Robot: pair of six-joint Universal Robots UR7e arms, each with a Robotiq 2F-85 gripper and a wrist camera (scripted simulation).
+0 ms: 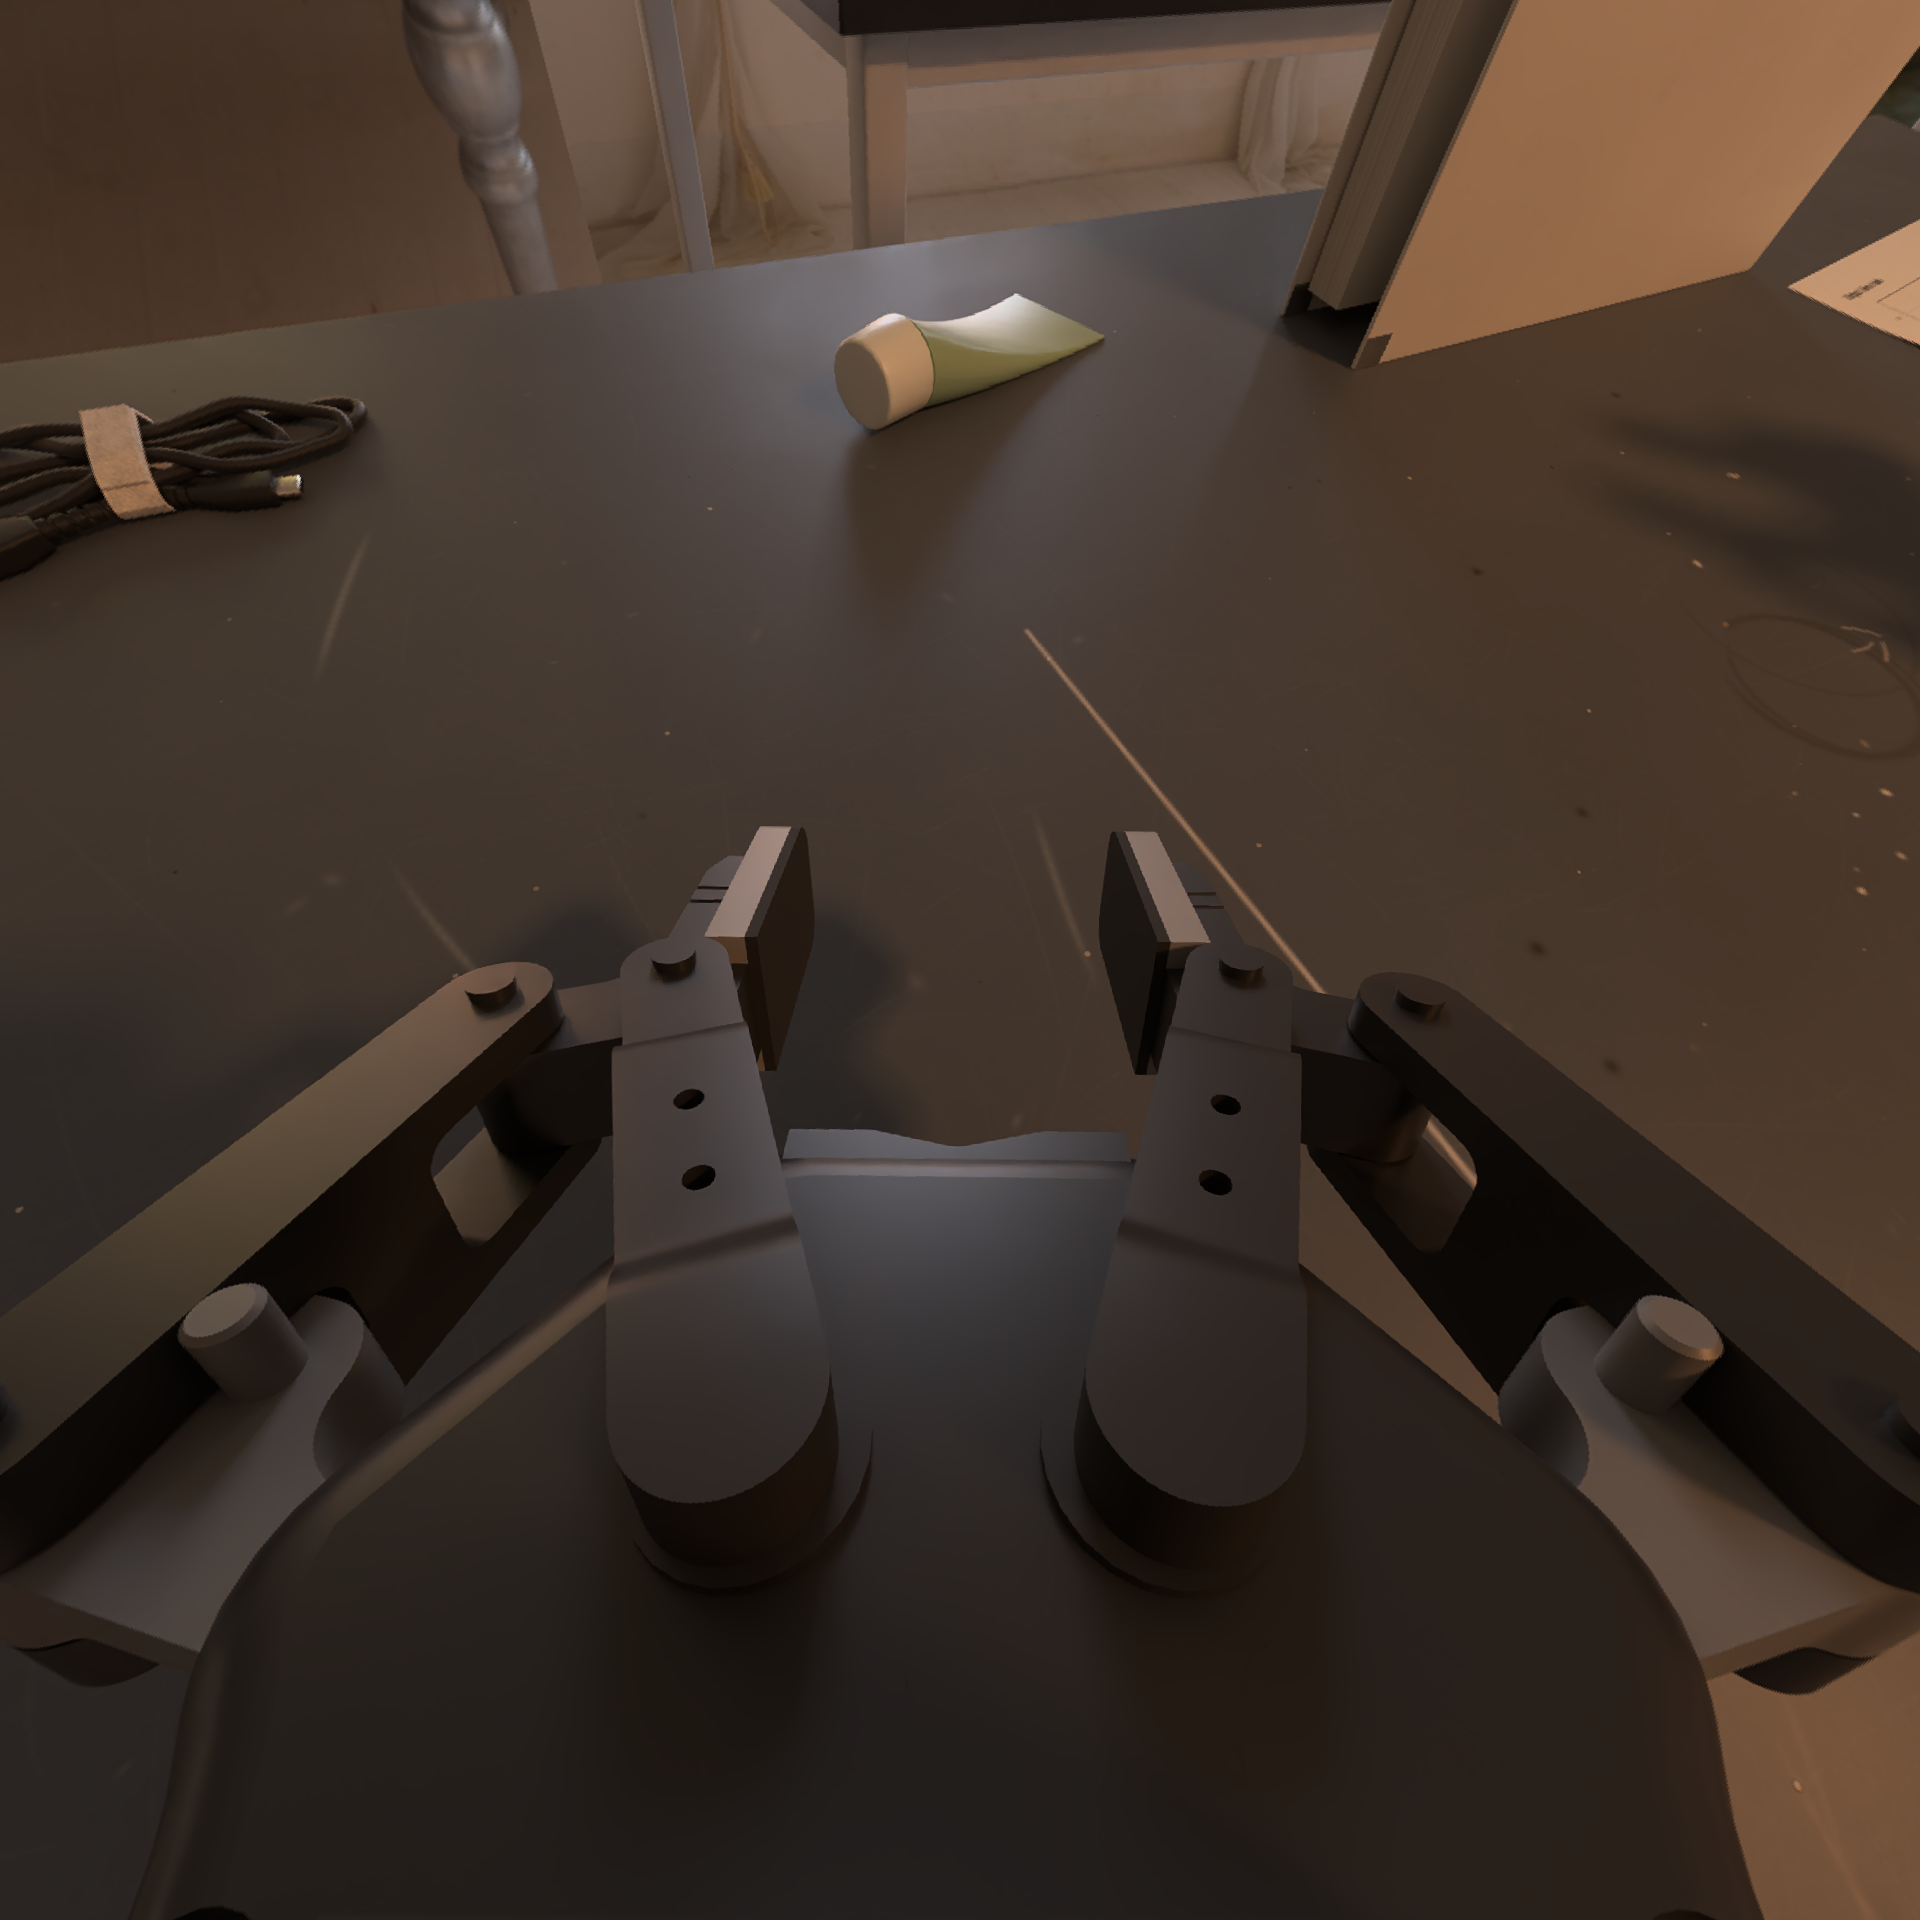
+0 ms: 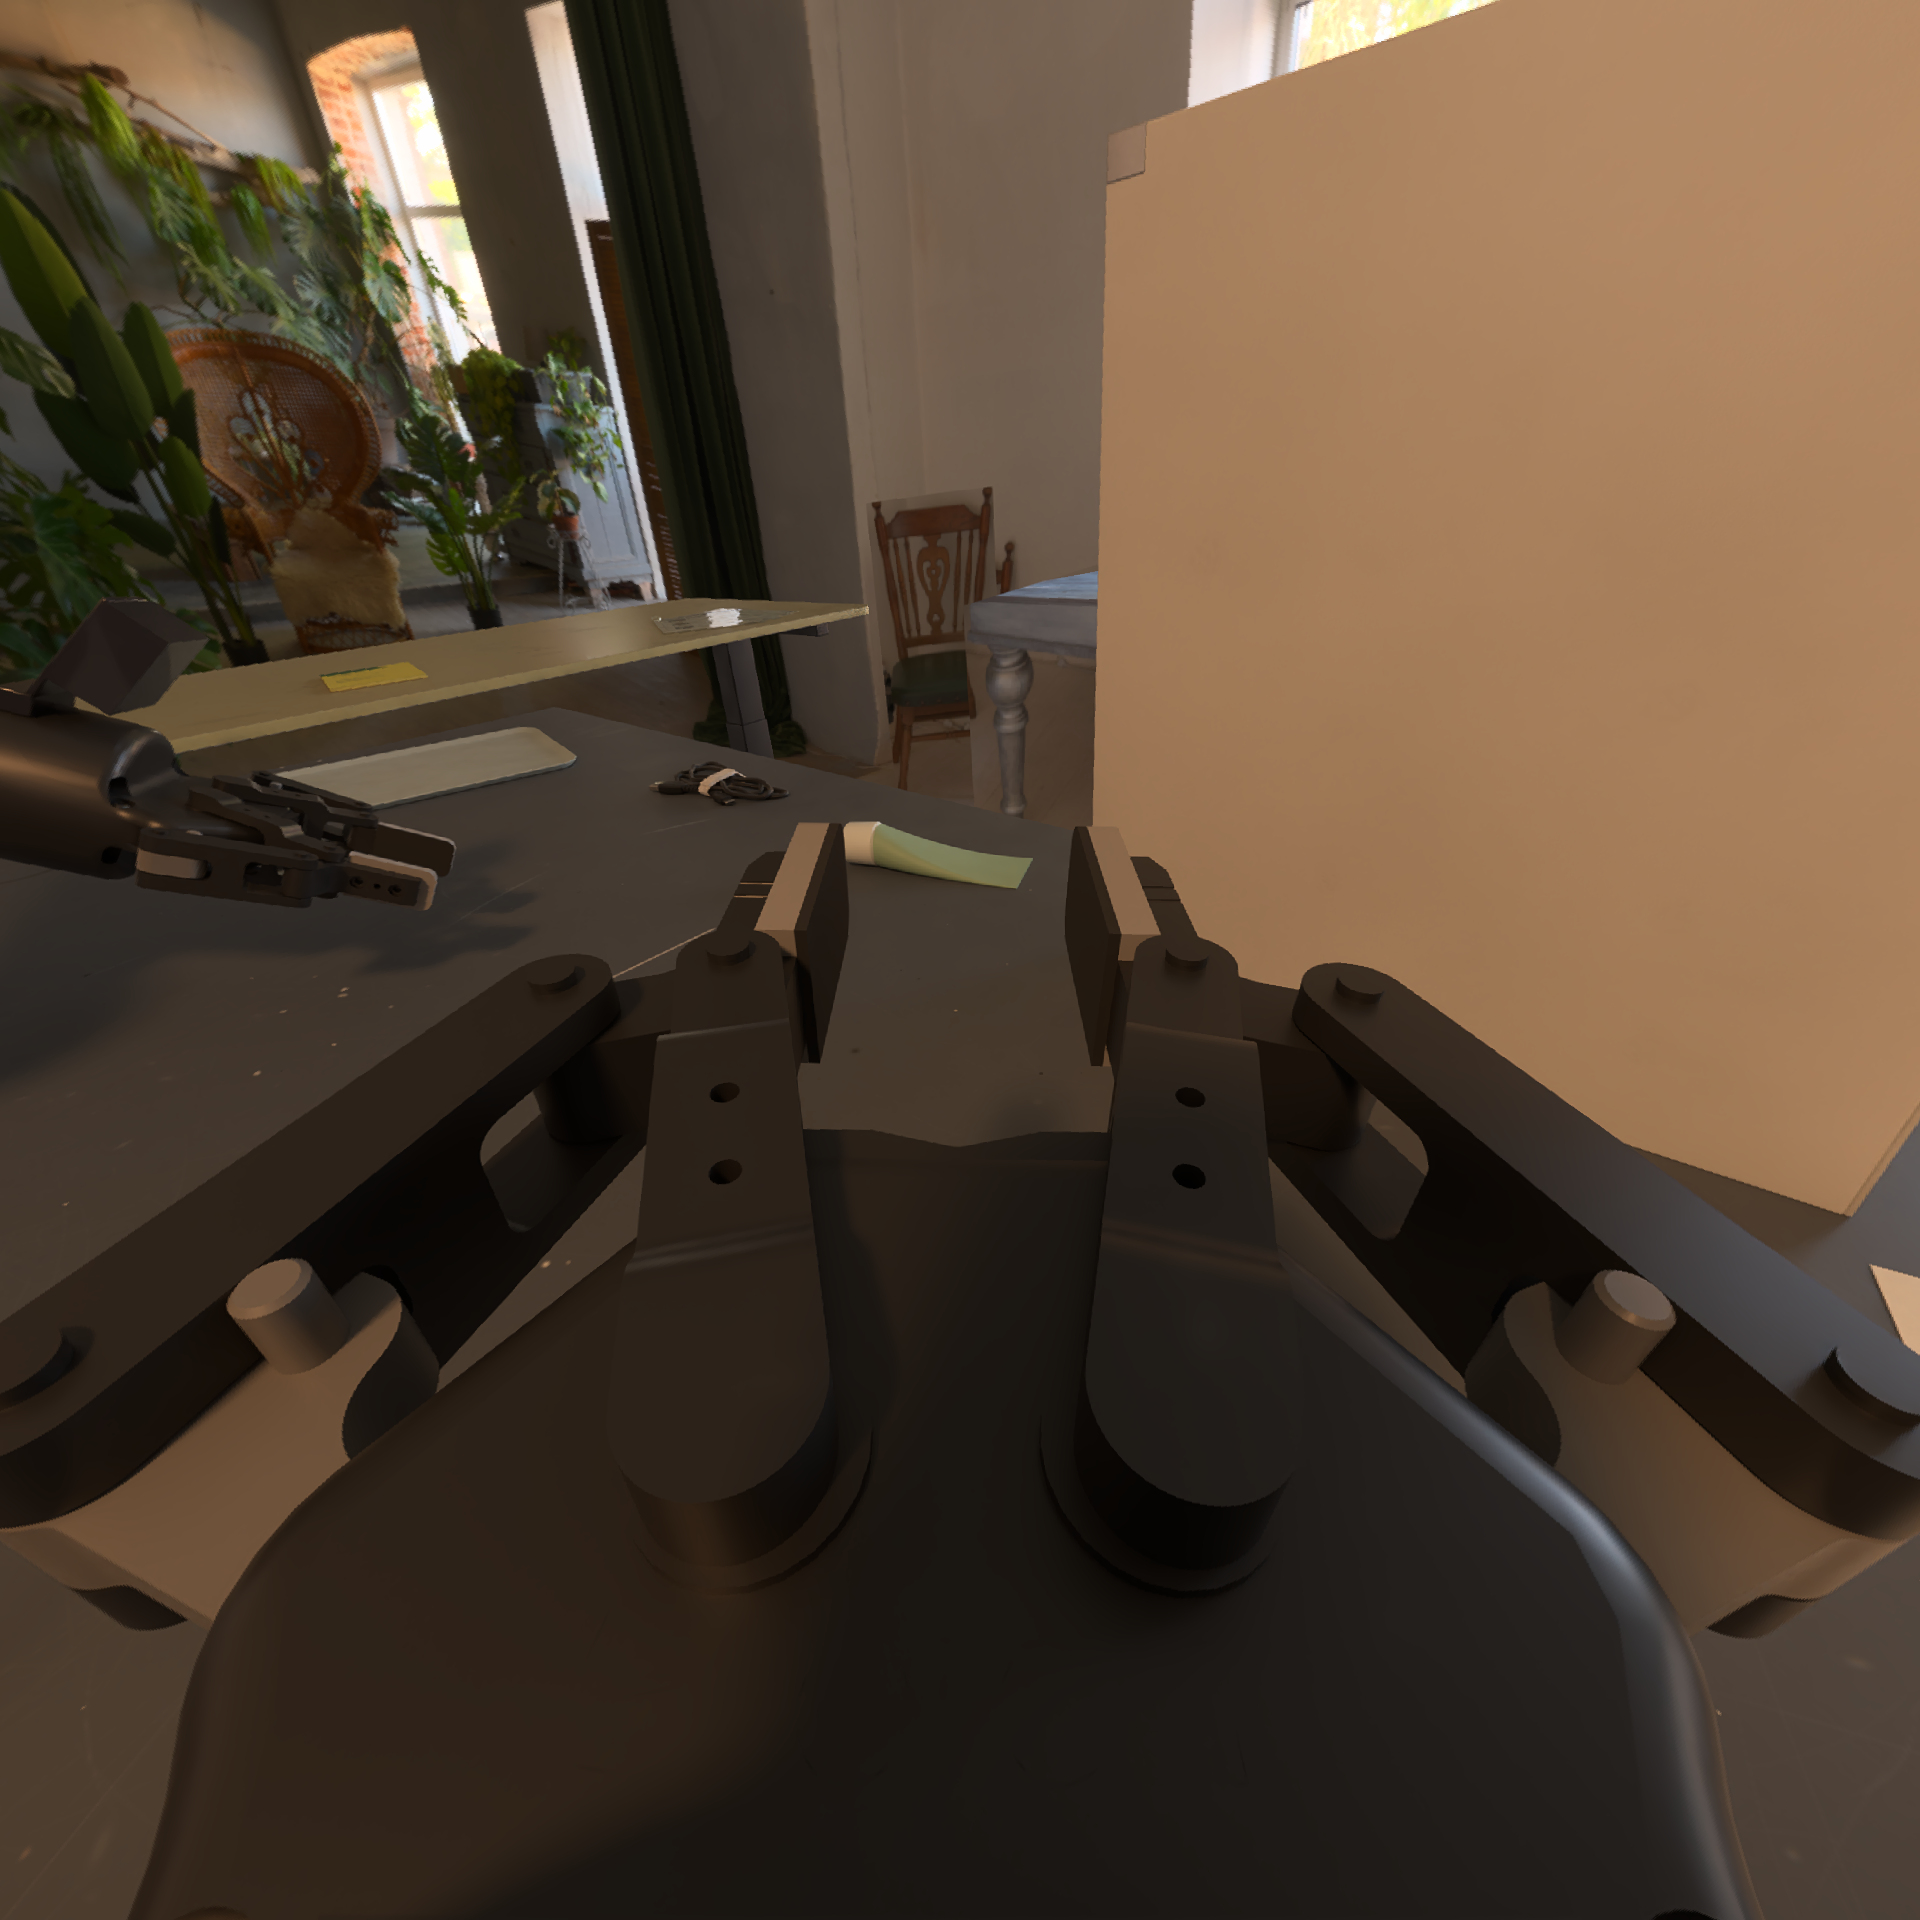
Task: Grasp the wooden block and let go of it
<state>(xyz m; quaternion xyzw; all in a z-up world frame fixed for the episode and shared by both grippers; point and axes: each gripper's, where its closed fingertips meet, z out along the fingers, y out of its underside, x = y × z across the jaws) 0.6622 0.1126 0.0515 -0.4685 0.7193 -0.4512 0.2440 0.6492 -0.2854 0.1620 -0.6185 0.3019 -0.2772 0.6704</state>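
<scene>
table (image 1: 1351, 644): dark, scuffed top, one; carries everything below.
panel (image 2: 1507, 644): tall beige board-like thing standing on the table at the right, one; fills much of the right wrist view, its edge shows layered sheets in the left wrist view. May hide things behind it.
tray (image 2: 436, 767): pale, flat, far side of the table, one, nothing in it.
left gripper (image 1: 956, 935): fingers spread, nothing between them, low over bare table. Also seen from the side in the right wrist view.
right gripper (image 2: 956, 935): fingers spread, nothing held, aimed past the tube, close beside the panel.
tube (image 1: 961, 358): green with cream cap, lying on its side, one; well ahead of both grippers.
cable (image 1: 156, 468): black bundle with pale strap, one, far left.
paper (image 1: 1870, 301): sheet corner at the right edge in the left wrist view; a pale corner also shows low right in the right wrist view, cannot tell if the same sheet.
wooden block: not visible in either view; zero counted. Place cannot be told.
step in hand: judged search/approach, grasp not yet begun.
how to do well: keep fingers wide, lift or turn a wrist to look round the panel, don't clip the panel or tube; once the block is found, centre it between the pads, close squarely on flat faces, then release low.
counts: grippers two; wooden block zero; everything else one each.
</scene>
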